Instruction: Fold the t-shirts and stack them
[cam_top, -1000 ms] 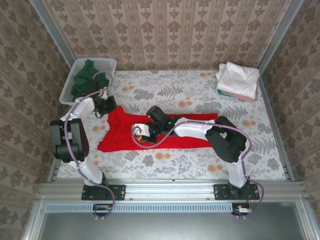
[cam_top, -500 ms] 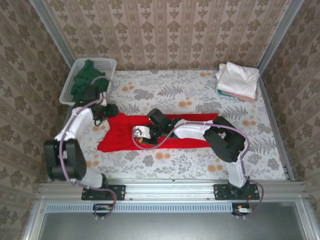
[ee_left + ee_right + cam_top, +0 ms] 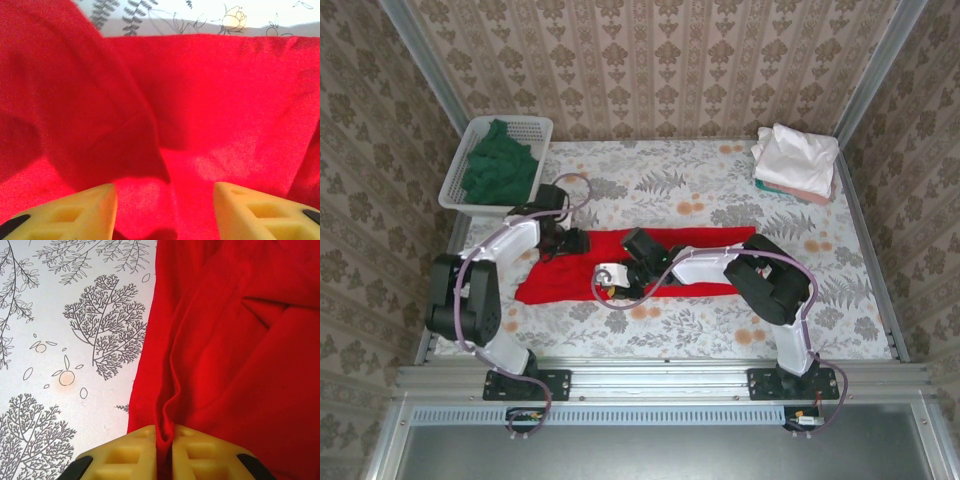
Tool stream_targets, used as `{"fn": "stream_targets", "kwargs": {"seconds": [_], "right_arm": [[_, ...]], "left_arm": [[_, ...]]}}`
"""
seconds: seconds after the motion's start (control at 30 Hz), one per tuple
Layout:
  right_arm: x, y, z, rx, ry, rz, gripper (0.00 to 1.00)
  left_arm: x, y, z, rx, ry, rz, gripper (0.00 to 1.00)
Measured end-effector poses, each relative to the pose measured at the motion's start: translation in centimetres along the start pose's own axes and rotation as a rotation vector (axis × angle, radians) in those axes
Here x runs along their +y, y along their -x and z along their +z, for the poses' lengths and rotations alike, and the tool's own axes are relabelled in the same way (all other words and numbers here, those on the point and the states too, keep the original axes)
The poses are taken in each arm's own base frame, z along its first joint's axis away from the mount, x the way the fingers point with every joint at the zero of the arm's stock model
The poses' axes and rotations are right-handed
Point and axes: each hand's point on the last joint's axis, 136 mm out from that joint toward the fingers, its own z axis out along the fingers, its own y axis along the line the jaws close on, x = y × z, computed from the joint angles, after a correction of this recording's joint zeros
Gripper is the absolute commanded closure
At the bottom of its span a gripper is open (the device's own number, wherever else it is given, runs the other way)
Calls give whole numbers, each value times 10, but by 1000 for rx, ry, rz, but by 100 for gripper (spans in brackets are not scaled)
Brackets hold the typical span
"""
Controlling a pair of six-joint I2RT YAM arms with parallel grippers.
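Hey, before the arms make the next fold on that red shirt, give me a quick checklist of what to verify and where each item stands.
1. Right gripper clamped on the red shirt: ok, shut on a pinched fold at its edge.
2. Left gripper holding cloth: not ok, jaws open just above the shirt.
3. Shirt lying flat: not ok, creased and bunched on its left side.
4. Folded stack out of the way: ok, far right corner.
5. Green shirt apart: ok, in the basket.
6. Print side up: cannot tell.

White mesh basket (image 3: 525, 121) at far-left corner of floral table (image 3: 650, 175), probably cloth-covered.
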Motion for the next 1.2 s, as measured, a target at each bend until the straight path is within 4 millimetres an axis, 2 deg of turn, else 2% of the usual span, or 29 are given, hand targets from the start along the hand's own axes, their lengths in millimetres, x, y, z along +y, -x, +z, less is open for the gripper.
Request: {"fn": "stream_targets", "kwargs": {"seconds": [0.07, 0.1, 0.2, 0.23, 0.4, 0.47, 0.67, 0.8, 0.83, 1.03, 1.2], "right_arm": [[-1, 2, -1, -4, -3, -7, 85], [-1, 3, -2, -6, -5, -11, 85], [-2, 4, -3, -9, -7, -20, 86], [-2, 4, -3, -8, -8, -23, 86], [-2, 4, -3, -6, -9, -32, 86], [-2, 3, -3, -3, -9, -33, 86], [-2, 2, -3, 4, -14, -33, 86], [-3, 1, -2, 11, -19, -32, 86], [-3, 1, -2, 12, -19, -33, 86], [-2, -1, -2, 21, -18, -34, 86], [0, 0, -3, 24, -14, -37, 87]], "left_arm": [[-2, 1, 6, 14, 28, 17, 48], [-2, 1, 9, 22, 41, 23, 53], [2, -1, 16, 47, 84, 33, 76], [6, -3, 17, 55, 102, 29, 78], [22, -7, 11, 70, 168, 13, 91], [28, -6, 5, 58, 177, -1, 100], [54, -2, -21, -11, 195, -85, 100], [66, -19, -31, -40, 191, -151, 97], [69, -24, -32, -43, 186, -174, 100], [101, -51, -24, -22, 204, -325, 100], [110, -49, -24, -38, 206, -369, 100]]}}
